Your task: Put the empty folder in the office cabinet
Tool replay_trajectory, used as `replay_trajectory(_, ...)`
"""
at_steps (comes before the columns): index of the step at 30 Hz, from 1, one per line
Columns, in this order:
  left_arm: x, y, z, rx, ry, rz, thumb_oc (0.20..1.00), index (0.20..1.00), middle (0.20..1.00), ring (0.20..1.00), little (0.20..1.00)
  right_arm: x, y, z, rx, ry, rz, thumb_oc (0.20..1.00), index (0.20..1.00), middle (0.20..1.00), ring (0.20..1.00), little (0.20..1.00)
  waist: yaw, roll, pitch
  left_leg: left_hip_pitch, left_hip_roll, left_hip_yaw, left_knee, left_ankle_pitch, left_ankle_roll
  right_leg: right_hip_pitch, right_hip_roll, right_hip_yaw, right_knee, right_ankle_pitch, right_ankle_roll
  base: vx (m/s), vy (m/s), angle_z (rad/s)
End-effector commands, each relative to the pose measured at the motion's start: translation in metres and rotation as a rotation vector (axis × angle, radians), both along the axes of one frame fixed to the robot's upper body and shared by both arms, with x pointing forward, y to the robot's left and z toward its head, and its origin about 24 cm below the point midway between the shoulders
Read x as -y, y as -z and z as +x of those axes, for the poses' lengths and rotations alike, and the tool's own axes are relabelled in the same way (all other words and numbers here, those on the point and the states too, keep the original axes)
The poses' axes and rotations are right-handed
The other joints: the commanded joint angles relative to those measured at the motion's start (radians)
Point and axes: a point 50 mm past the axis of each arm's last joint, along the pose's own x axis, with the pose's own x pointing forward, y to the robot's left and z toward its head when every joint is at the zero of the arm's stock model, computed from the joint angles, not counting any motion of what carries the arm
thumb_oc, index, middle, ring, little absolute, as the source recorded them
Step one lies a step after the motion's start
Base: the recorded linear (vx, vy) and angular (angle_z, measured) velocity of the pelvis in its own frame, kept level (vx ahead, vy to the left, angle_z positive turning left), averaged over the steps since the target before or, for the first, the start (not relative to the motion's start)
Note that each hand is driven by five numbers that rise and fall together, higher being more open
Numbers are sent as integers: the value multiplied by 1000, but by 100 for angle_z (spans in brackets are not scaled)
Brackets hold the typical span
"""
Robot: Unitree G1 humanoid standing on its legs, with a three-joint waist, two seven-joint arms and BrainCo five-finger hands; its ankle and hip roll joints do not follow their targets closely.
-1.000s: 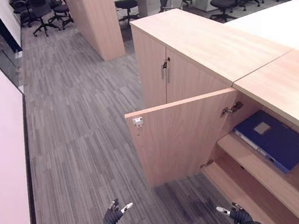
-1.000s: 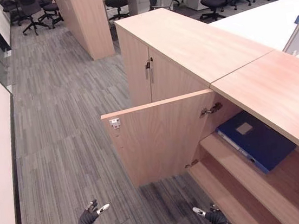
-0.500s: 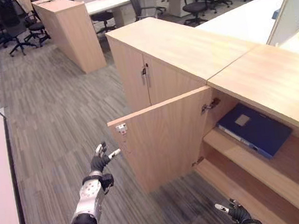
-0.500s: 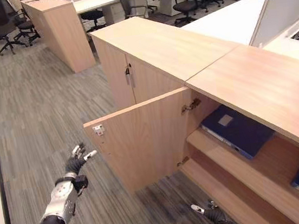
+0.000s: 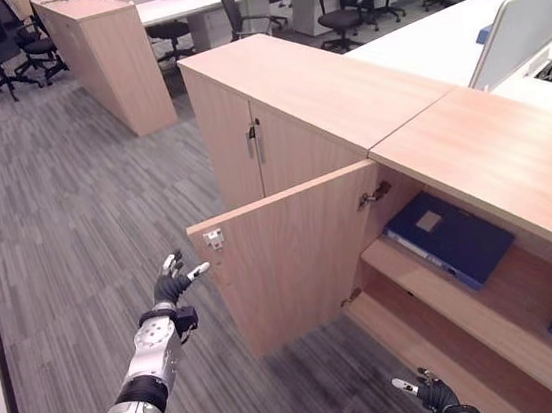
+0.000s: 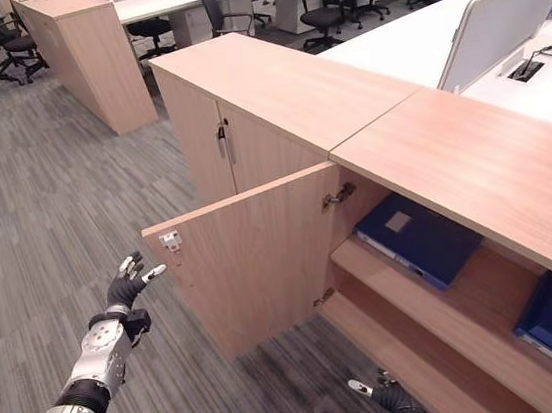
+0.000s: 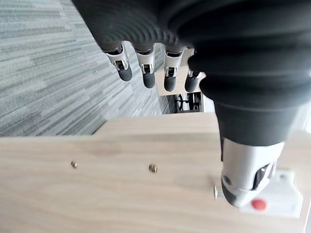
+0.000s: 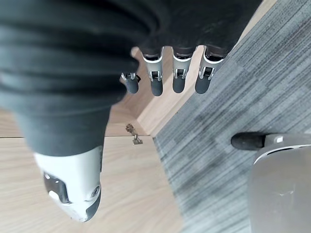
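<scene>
Over the last second our left hand (image 5: 171, 281) has risen from low by the floor to just beside the free edge of the open cabinet door (image 5: 282, 256), fingers spread and holding nothing. The blue folder (image 5: 448, 237) lies flat on the upper shelf (image 5: 529, 296) inside, so we judge closing the door is what remains. Our right hand (image 5: 430, 392) hangs low, relaxed and empty.
</scene>
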Motion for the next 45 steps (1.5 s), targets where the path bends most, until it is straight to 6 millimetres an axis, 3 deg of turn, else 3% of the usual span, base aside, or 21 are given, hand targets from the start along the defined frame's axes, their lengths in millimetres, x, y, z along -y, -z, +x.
replay_trajectory(1, 1, -31, 31, 103, 27, 36, 1000, 1000, 1000, 1000, 1000, 1, -3, 13, 25, -30, -10, 1000, 1000, 1000, 1000, 1000, -23, -17, -3, -42, 27, 11, 2, -7, -61, 75, -101, -21, 42, -64, 122, 0, 0, 0)
replay_trajectory(8, 12, -30, 36, 87, 79, 51, 1000, 1000, 1000, 1000, 1000, 0, -3, 14, 25, -44, -8, 1000, 1000, 1000, 1000, 1000, -28, -23, -3, -43, 27, 13, 2, -8, -60, 75, -102, -19, 40, -60, 125, 0, 0, 0)
replay_trajectory(18, 23, -67, 64, 145, 221, 212, 1000, 1000, 1000, 1000, 1000, -4, -3, 13, 27, -98, 4, 1000, 1000, 1000, 1000, 1000, -48, -28, -4, -47, 26, 30, 2, -14, -60, 63, -104, -12, 33, -46, 134, 15, 8, -8)
replay_trajectory(19, 22, -77, 70, 170, 227, 228, 1000, 1000, 1000, 1000, 1000, -3, -2, 11, 19, -101, 3, 1000, 1000, 1000, 1000, 1000, -50, -28, -5, -45, 27, 29, 2, -15, -61, 65, -104, -15, 32, -46, 135, 0, 0, 0)
replay_trajectory(27, 23, -98, 81, 221, 234, 253, 1000, 1000, 1000, 1000, 1000, -1, -1, 10, 6, -99, 3, 1000, 1000, 1000, 1000, 1000, -57, -28, -4, -44, 29, 33, 2, -15, -62, 61, -102, -12, 36, -46, 138, 0, 0, 0)
replay_trajectory(30, 29, -93, 80, 219, 245, 234, 1000, 1000, 1000, 1000, 1000, -1, -2, 11, 10, -94, 4, 1000, 1000, 1000, 1000, 1000, -56, -26, -4, -44, 28, 36, 2, -17, -60, 56, -103, -7, 40, -47, 138, 0, 0, 0)
replay_trajectory(34, 40, -73, 70, 171, 299, 225, 1000, 1000, 1000, 1000, 1000, -1, -1, 11, 8, -88, 7, 1000, 1000, 1000, 1000, 1000, -53, -24, -2, -40, 26, 36, 2, -20, -57, 58, -104, -5, 42, -51, 136, 0, 0, 0)
replay_trajectory(41, 72, -12, 25, 24, 446, 115, 1000, 1000, 1000, 1000, 1000, 1, -3, 13, 24, -37, 19, 1000, 1000, 1000, 1000, 1000, -42, -20, 8, -33, 19, 35, 2, -24, -47, 62, -109, -4, 56, -58, 132, 0, 0, 0)
replay_trajectory(45, 83, 2, 10, -5, 479, 57, 1000, 1000, 1000, 1000, 1000, 3, -4, 16, 43, -2, 25, 1000, 1000, 1000, 1000, 1000, -39, -13, 18, -40, 15, 36, 2, -21, -44, 48, -114, 0, 64, -57, 133, -40, 21, -4)
